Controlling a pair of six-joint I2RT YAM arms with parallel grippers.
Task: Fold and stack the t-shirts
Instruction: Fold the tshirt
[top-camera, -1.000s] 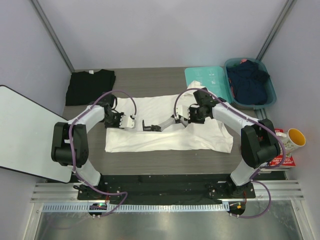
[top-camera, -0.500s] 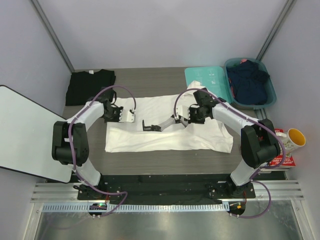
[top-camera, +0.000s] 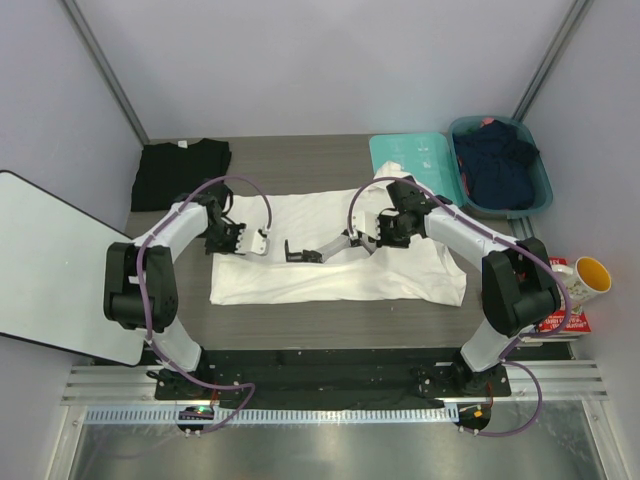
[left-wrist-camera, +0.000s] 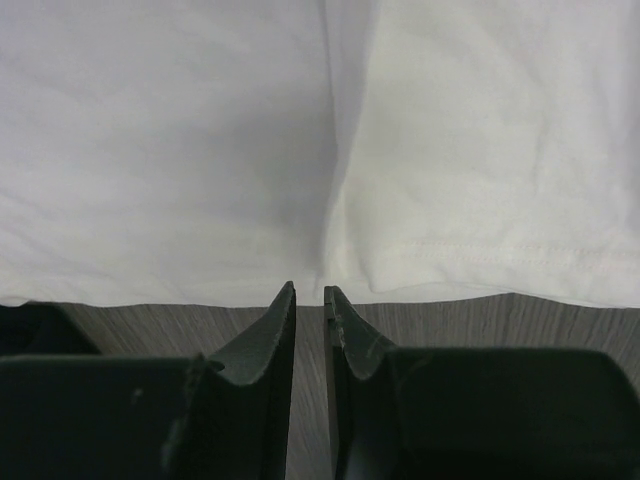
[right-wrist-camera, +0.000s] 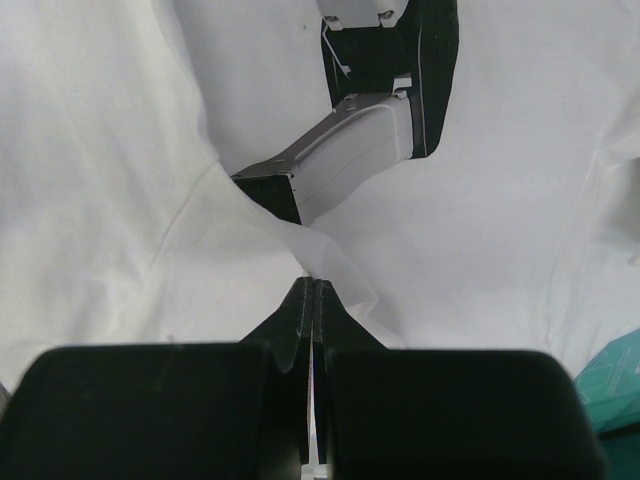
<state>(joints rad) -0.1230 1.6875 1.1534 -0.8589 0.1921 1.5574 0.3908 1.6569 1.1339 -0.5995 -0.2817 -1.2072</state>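
Two t-shirts lay out: one white t-shirt (top-camera: 340, 275) spread flat mid-table, one black t-shirt (top-camera: 180, 172) folded at the far left corner. Both grippers were at the white one. The right gripper (right-wrist-camera: 312, 285) was clamped on a raised fold. The left gripper (left-wrist-camera: 310, 292), jaws narrowly apart, met its hem, and I could not tell whether it held cloth.

Bright and even from overhead, soft and diffuse, without hard glare on the desk (top-camera: 300, 160). Only faint, short shadows beneath both arms, falling on the white t-shirt (top-camera: 330, 280). Mild sheen on the metal sheet (top-camera: 330, 450) at the near edge. Sharp throughout in the top view. Dimmer and greyer through the left wrist view, with blur on the left pincer (left-wrist-camera: 309, 292) up close. Soft too around the right pincer (right-wrist-camera: 313, 285) — cloth beyond nearly washed out.
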